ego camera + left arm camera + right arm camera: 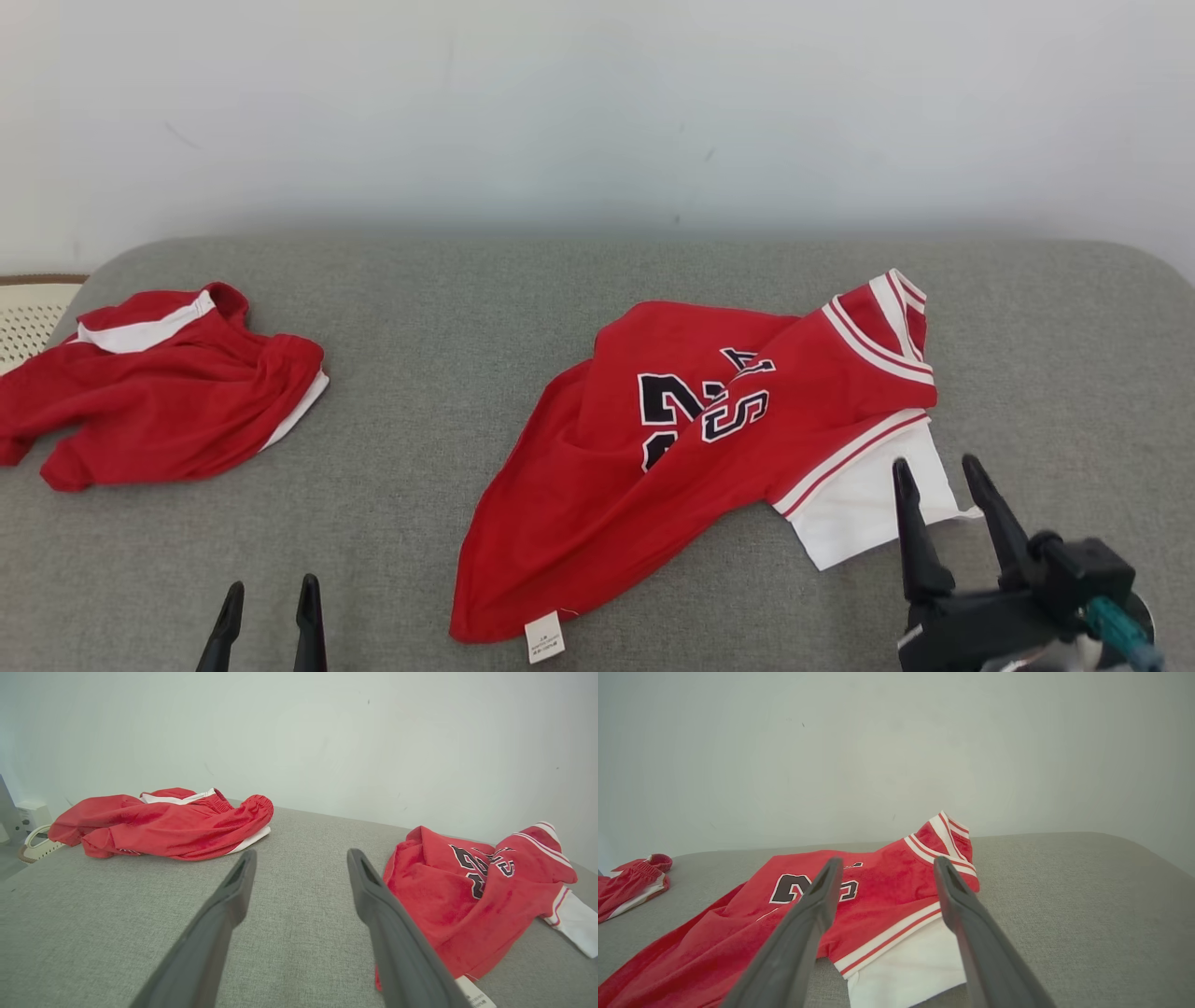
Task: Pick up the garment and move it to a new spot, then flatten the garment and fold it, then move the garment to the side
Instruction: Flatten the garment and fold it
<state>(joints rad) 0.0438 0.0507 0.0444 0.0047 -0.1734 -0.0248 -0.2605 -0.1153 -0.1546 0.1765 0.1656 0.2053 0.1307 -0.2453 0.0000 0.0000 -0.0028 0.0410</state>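
Note:
A red jersey, the garment [691,448], lies crumpled on the grey cushion, with black numbers, white and red striped trim and a white sleeve at its right. It also appears in the left wrist view [472,896] and the right wrist view [878,900]. My right gripper [938,467] stands open just in front of the white sleeve, fingers apart and empty; its fingers [812,910] frame the jersey. My left gripper [271,590] is open and empty at the lower left, well away from the jersey; its fingers [238,882] point over bare cushion.
A second red garment with white trim [159,387] lies bunched at the far left [163,823] [633,882]. The grey cushion [448,327] ends at a pale wall behind. A white perforated object [28,317] sits past the cushion's left edge.

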